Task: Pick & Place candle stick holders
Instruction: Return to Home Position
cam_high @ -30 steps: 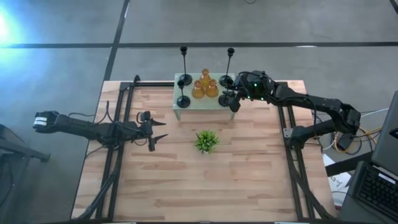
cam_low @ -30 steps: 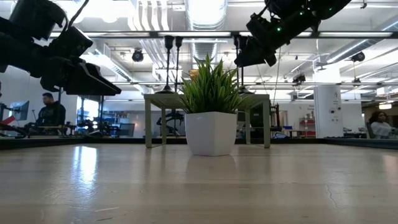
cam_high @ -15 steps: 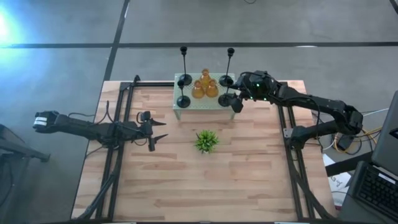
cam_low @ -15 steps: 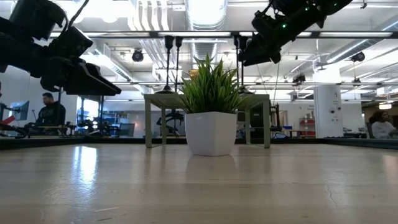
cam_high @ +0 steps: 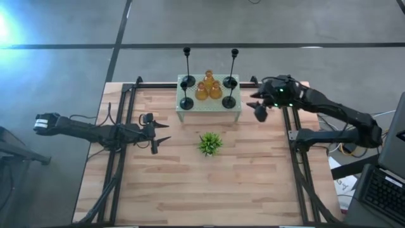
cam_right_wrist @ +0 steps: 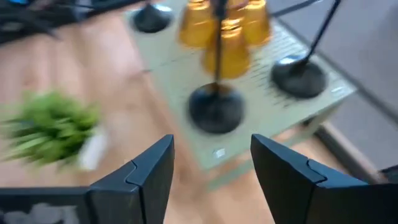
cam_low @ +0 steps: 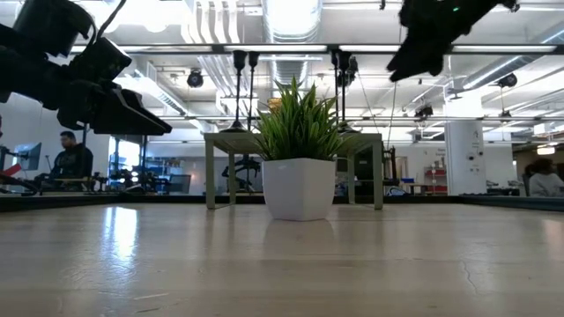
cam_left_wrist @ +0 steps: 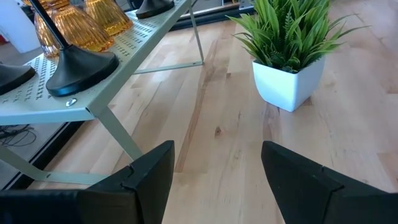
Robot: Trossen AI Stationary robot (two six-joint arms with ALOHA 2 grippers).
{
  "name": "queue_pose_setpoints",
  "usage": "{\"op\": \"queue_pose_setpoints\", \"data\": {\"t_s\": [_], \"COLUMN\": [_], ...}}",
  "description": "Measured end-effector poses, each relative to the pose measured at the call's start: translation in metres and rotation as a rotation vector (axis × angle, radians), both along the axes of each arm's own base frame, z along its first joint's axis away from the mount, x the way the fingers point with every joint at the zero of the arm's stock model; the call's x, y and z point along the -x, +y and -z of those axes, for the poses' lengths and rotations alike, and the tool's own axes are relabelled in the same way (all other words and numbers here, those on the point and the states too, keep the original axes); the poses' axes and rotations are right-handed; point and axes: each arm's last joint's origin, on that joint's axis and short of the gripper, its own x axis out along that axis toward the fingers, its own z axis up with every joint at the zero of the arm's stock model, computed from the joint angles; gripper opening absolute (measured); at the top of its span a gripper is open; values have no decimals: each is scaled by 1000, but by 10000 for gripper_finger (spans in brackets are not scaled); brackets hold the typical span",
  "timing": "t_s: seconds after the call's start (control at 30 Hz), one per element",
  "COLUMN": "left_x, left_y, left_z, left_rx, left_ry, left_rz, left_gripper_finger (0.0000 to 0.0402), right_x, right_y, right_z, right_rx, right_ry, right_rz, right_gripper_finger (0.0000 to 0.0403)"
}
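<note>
Right claw [cam_high: 256, 109], spread and empty, has drawn back from the stand [cam_high: 204, 105]. Candle stick holders [cam_high: 208, 89] all sit on it, so placing looks done. Left claw [cam_high: 159, 140] waits released at the left of the counter [cam_high: 253, 183].

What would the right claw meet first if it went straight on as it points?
Probably the black candle holder on the green stand's near corner, straight ahead of the open right claw; depth is unclear.

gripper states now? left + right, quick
Left gripper: open, empty, left of the plant.
Right gripper: open, empty, right of the green stand.
</note>
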Motion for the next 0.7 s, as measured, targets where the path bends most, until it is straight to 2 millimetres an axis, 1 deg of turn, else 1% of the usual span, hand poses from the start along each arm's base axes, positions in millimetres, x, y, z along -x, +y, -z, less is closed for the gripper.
{"op": "queue_pose_setpoints", "data": {"t_s": [0.1, 0.2, 0.4, 0.5, 0.67, 0.7], "left_x": [0, 0, 0, 0, 0, 0], "left_y": [0, 0, 0, 0, 0, 0], "left_z": [0, 0, 0, 0, 0, 0], "left_rx": [0, 0, 0, 0, 0, 0], "left_ry": [0, 0, 0, 0, 0, 0], "left_rz": [0, 0, 0, 0, 0, 0], "left_gripper_finger": [245, 245, 245, 246, 245, 246], "right_x": [14, 19, 14, 14, 24, 27], "right_y": [12, 23, 42, 52, 61, 62], "right_z": [-1, 9, 57, 79, 104, 110], "right_rx": [-85, -109, -151, -142, -70, -52], "right_ry": [-39, -118, -329, -387, -441, -459], "right_rz": [-61, -126, -245, -301, -371, -382], "right_gripper_finger": [195, 177, 125, 90, 23, 16]}}
